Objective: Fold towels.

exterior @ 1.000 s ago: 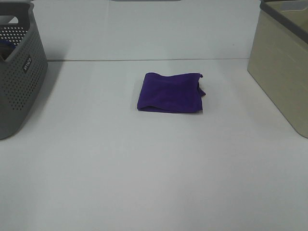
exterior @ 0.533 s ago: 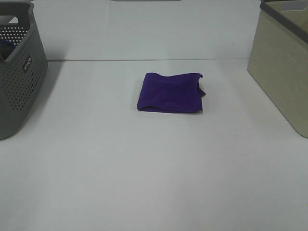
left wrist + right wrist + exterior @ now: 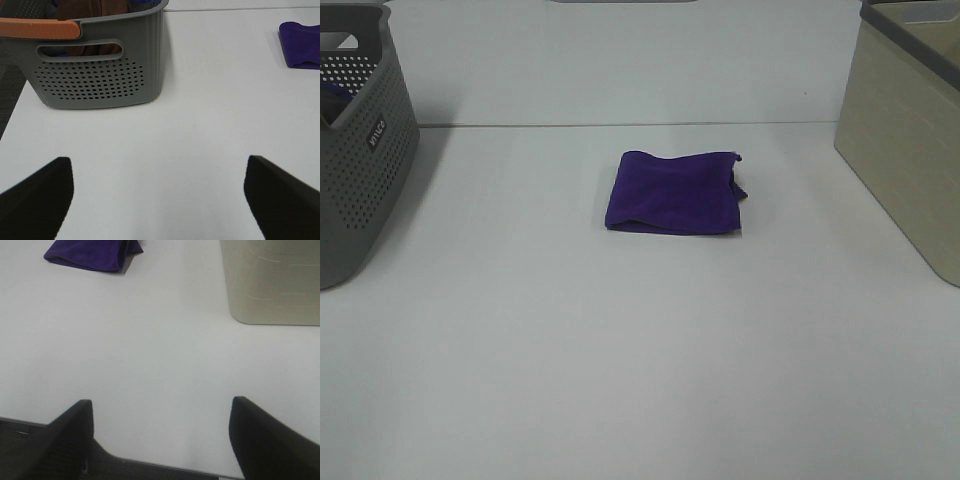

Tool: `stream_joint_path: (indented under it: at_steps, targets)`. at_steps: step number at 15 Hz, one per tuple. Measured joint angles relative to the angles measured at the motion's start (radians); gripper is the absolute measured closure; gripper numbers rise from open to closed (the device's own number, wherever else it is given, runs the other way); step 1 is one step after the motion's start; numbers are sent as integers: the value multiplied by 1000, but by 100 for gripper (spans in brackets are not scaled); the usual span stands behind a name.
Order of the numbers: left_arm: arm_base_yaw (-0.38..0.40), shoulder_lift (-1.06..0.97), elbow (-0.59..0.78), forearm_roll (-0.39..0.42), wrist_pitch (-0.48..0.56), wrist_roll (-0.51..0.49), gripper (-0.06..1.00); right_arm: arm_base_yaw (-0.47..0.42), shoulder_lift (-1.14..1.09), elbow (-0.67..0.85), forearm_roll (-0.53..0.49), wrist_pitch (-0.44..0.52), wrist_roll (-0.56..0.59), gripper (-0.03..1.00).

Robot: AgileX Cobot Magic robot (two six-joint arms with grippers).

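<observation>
Inspection of the work surface: a purple towel is lying folded into a compact rectangle on the white table, roughly at the middle of the table's width and toward the far half. Its folded edge is facing the near side, and some loose cloth is bunching out at its right side. It is sitting well apart from both baskets and from both grippers.

A grey perforated basket is standing at the far left of the table. The left wrist view is showing its orange-trimmed handle and some brown and purple cloth inside it; what exactly that cloth is cannot be told. A beige basket is standing at the right edge, its wall reaching toward the near side.

The left gripper is hovering over bare table near the grey basket, its two dark fingers standing wide apart with nothing between them. The towel is appearing only at the margin of that view, well away from the fingers.

The right gripper is hanging over the near edge of the table, its fingers likewise spread wide and gripping nothing. In that view the towel is lying off toward the far side, and the beige basket is standing beside it, apart from it.

Neither arm is showing in the overhead view.
</observation>
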Motion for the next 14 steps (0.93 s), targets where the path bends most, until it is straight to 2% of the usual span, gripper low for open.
stream_joint_path:
  at_steps: [14]
  targets:
    - [1, 0, 0, -3, -1, 0, 9, -12, 0, 0, 0, -1, -3, 22]
